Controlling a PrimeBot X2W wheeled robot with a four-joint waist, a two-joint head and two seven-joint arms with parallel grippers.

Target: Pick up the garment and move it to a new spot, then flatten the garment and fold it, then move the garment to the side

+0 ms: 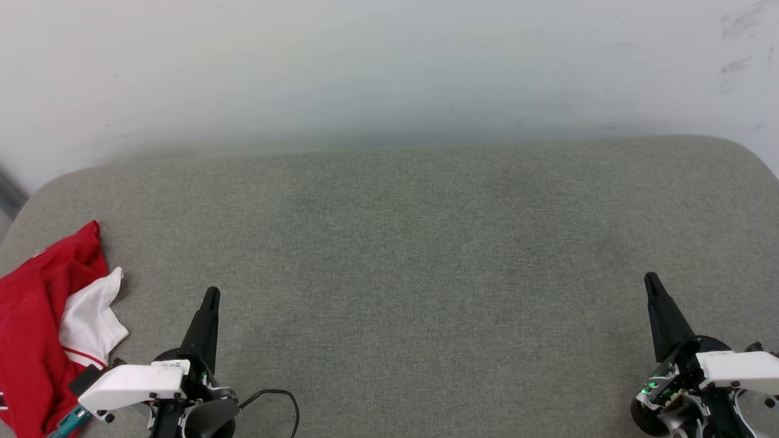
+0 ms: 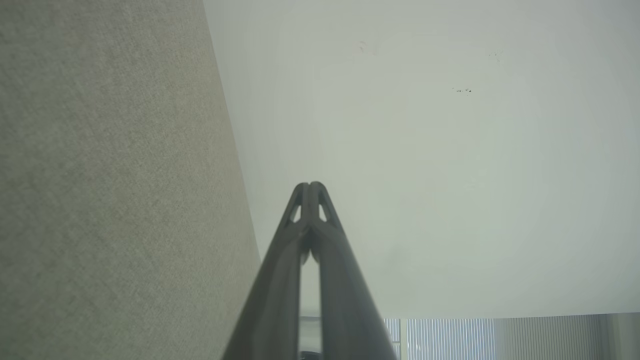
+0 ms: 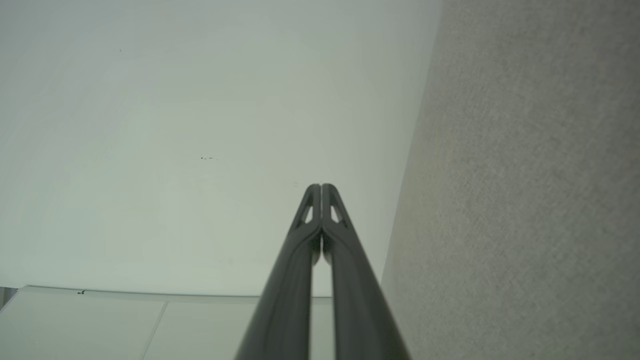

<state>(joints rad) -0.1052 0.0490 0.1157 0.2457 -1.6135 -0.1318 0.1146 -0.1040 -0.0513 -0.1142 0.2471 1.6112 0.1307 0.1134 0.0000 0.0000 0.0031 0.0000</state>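
One garment and two grippers at a grey fabric-covered desk.
At the desk's far left edge lies the single garment, crumpled, red with one white sleeve showing, partly cut off by the head view's edge. Just to its right, the left gripper has its two fingers pressed together on nothing and points toward the white wall. Well apart, at the far right, the right gripper is likewise pressed together and empty.

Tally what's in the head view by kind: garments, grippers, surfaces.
garment: 1, red and white, crumpled at the left edge
gripper: 2, left gripper and right gripper, both shut
grey fabric surface: 1
Total: 4
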